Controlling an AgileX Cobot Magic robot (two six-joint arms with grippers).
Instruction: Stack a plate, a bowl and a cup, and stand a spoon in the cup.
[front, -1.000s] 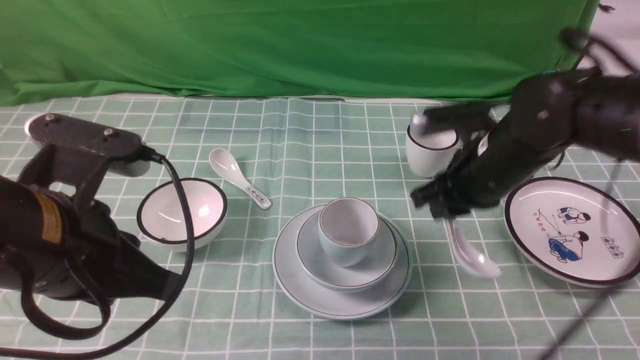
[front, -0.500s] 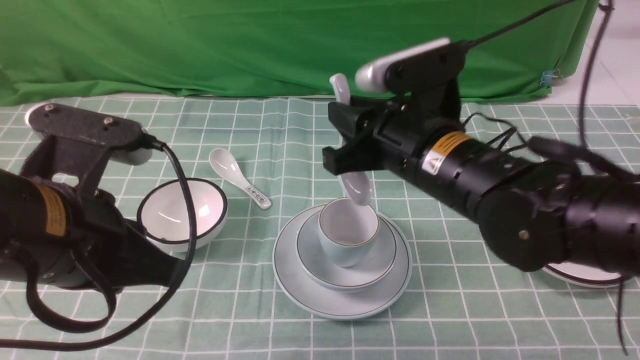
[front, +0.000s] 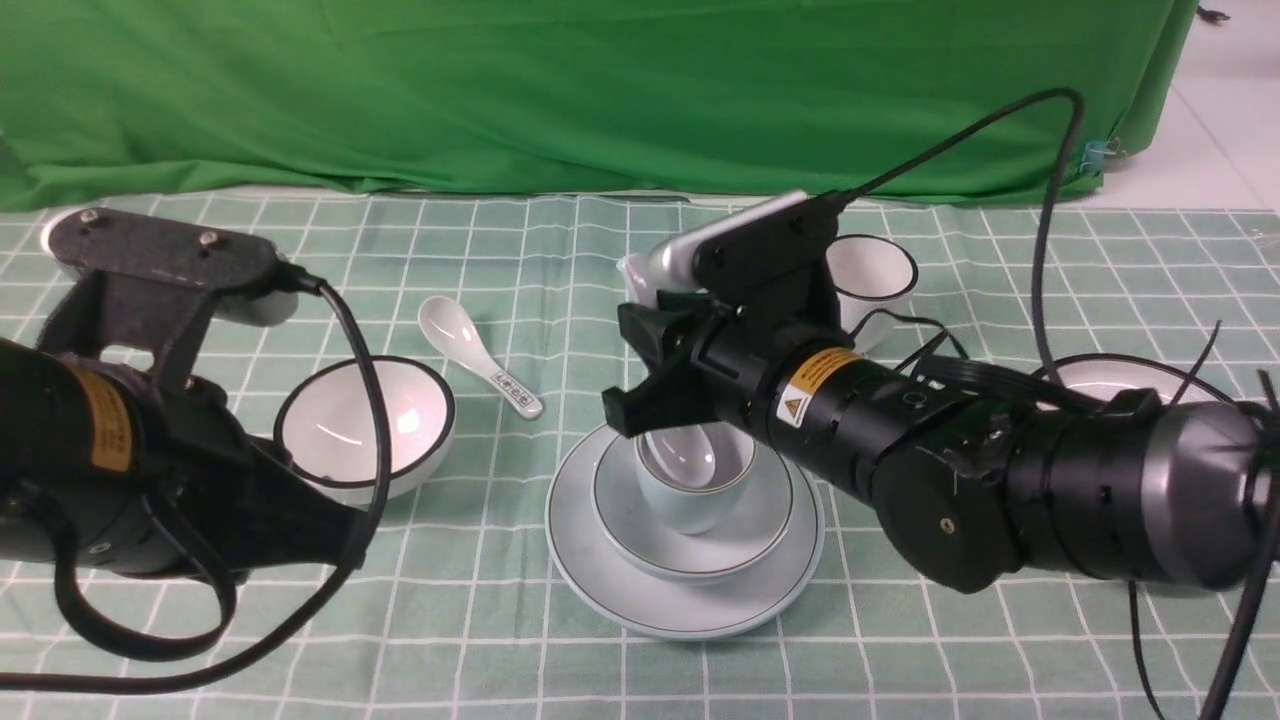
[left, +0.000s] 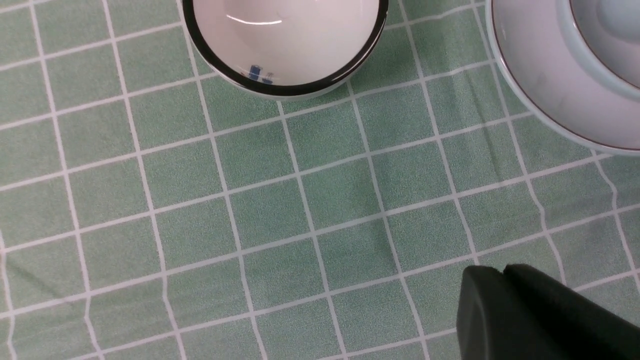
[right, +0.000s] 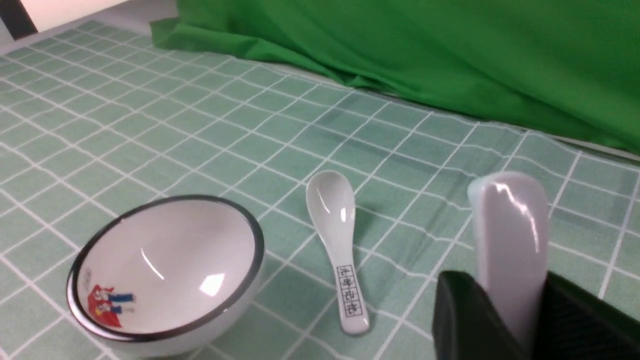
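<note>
The pale blue plate (front: 600, 580) carries the blue-grey bowl (front: 745, 545), and the blue cup (front: 690, 505) stands in the bowl. My right gripper (front: 650, 350) is shut on the handle of the plain white spoon (front: 692, 455). The spoon stands nearly upright with its scoop inside the cup. In the right wrist view the handle (right: 510, 225) rises between the fingers of the right gripper (right: 505, 290). My left gripper (left: 502, 272) is shut and empty, high over the cloth left of the plate (left: 530, 85) and the bowl (left: 575, 55).
A black-rimmed white bowl (front: 365, 425) and a patterned spoon (front: 480, 355) lie left of the stack. A black-rimmed white cup (front: 872, 280) stands behind my right arm. The cartoon plate (front: 1095, 375) is mostly hidden by that arm. A green curtain closes the back.
My right arm carried the white spoon from the cloth on the right to above the cup, then lowered its scoop into the cup. The left arm has hardly moved.
</note>
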